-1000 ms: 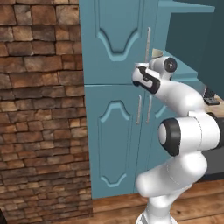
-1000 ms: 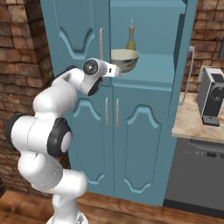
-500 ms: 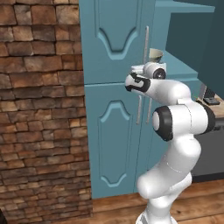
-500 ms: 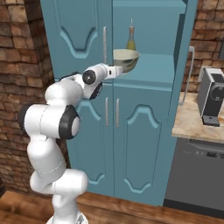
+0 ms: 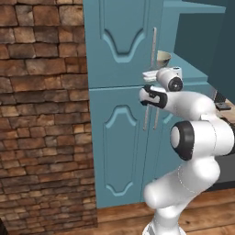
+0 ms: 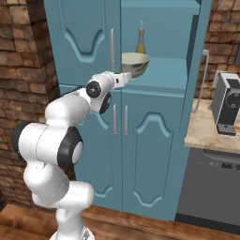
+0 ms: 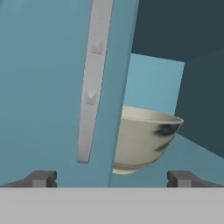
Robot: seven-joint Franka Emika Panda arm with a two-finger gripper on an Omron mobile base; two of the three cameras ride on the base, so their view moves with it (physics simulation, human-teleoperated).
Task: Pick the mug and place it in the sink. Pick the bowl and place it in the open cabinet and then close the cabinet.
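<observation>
Your gripper (image 7: 111,178) has its two fingertips (image 7: 41,178) spread wide apart, nothing between them; in the hand view they frame the edge of the closed left door (image 7: 43,87) with its silver handle (image 7: 92,83), and the bowl (image 7: 146,140) beyond, partly cut off by that door edge. The bowl sits upright on the shelf (image 6: 164,79) in the open right half of the cabinet (image 6: 154,140), just past the gripper (image 6: 125,78), apart from it. The right base view gives you what the others don't: one slim bottle (image 6: 140,41) standing behind the bowl (image 6: 136,63), one open door (image 6: 202,56) swung out on the right with its handle, one coffee machine (image 6: 227,103) on a stone counter (image 6: 206,133), a dark appliance front (image 6: 211,187) below it. The left base view shows the brick wall (image 5: 41,114) at left, the gripper (image 5: 149,74) close by the left door handle (image 5: 153,48), and just the bowl's rim (image 5: 163,57) peeking past the door edge. Count: one bowl, one bottle, four cabinet doors (two upper, two lower), two lower handles (image 6: 120,121) side by side in the right base view.
</observation>
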